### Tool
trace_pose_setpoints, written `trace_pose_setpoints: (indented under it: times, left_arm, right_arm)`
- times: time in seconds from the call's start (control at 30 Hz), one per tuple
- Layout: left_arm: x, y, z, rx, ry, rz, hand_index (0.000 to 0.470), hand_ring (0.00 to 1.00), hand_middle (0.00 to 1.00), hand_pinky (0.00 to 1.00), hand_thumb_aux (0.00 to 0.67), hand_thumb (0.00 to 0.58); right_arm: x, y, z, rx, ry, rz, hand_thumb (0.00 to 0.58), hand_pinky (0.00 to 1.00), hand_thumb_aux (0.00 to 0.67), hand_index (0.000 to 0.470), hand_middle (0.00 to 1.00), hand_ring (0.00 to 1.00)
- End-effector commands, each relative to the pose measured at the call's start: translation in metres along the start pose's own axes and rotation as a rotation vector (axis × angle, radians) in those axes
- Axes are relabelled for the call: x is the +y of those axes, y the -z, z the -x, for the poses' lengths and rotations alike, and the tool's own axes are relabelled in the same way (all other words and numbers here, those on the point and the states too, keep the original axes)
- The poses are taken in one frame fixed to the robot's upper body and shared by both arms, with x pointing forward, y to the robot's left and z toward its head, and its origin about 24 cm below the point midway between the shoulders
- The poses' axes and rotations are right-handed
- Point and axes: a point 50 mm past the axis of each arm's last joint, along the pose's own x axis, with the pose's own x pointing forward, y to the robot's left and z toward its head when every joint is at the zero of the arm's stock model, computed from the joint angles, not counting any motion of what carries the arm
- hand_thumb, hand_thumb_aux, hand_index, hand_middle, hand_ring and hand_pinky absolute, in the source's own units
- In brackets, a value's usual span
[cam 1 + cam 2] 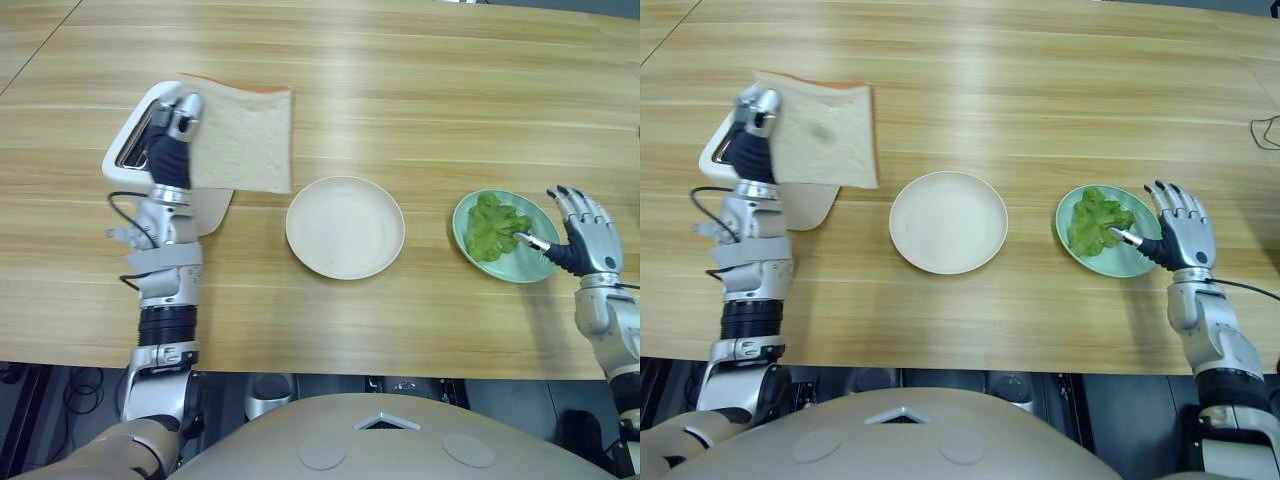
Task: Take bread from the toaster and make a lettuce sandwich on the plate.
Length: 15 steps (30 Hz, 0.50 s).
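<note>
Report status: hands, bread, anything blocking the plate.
Left hand shut on bread slice, held over toaster. Right hand open beside green dish, thumb at lettuce. Nothing between bread slice and plate.

Matt wooden table, smooth cream plate, glossy white toaster, porous bread.

A light wooden table carried three things set in a row across its near half. The white toaster lay at the left, the cream plate sat in the middle, and a green dish stood well apart at the right.
</note>
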Motion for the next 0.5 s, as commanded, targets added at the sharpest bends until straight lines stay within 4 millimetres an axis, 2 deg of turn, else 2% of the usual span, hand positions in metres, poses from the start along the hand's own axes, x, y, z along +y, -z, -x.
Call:
trace_pose_setpoints:
  times: [0.03,0.2,0.37,0.4,0.43,0.47,0.5]
  left_arm:
    - [-0.019,0.05,0.001,0.216,0.078,0.071,0.46,1.0,1.0,1.0,0.67,0.58]
    - [-0.037,0.089,0.002,0.375,0.108,0.114,0.46,1.0,1.0,1.0,0.67,0.58]
    - [-0.045,0.11,0.005,0.463,0.116,0.175,0.46,1.0,1.0,1.0,0.67,0.58]
    - [-0.047,0.113,0.006,0.477,0.117,0.186,0.46,1.0,1.0,1.0,0.67,0.58]
    - [-0.05,0.117,0.007,0.498,0.126,0.197,0.46,1.0,1.0,1.0,0.67,0.58]
    - [-0.054,0.12,0.008,0.52,0.134,0.2,0.46,1.0,1.0,1.0,0.67,0.58]
    - [-0.057,0.123,0.009,0.536,0.151,0.191,0.46,1.0,1.0,1.0,0.67,0.58]
  right_arm:
    - [0.025,-0.006,-0.006,-0.017,-0.088,0.15,0.0,0.0,0.0,0.0,0.0,0.0]
    - [0.04,-0.014,-0.016,-0.032,-0.116,0.219,0.0,0.0,0.0,0.0,0.0,0.0]
    - [0.044,-0.02,-0.025,-0.045,-0.115,0.251,0.009,0.0,0.005,0.004,0.0,0.0]
    - [0.045,-0.021,-0.026,-0.047,-0.118,0.261,0.066,0.0,0.039,0.027,0.0,0.0]
    - [0.046,-0.022,-0.027,-0.048,-0.124,0.265,0.092,0.0,0.055,0.038,0.0,0.0]
    - [0.047,-0.023,-0.027,-0.049,-0.129,0.267,0.14,0.0,0.087,0.06,0.0,0.0]
    - [0.048,-0.023,-0.027,-0.049,-0.133,0.268,0.216,0.0,0.139,0.096,0.0,0.0]
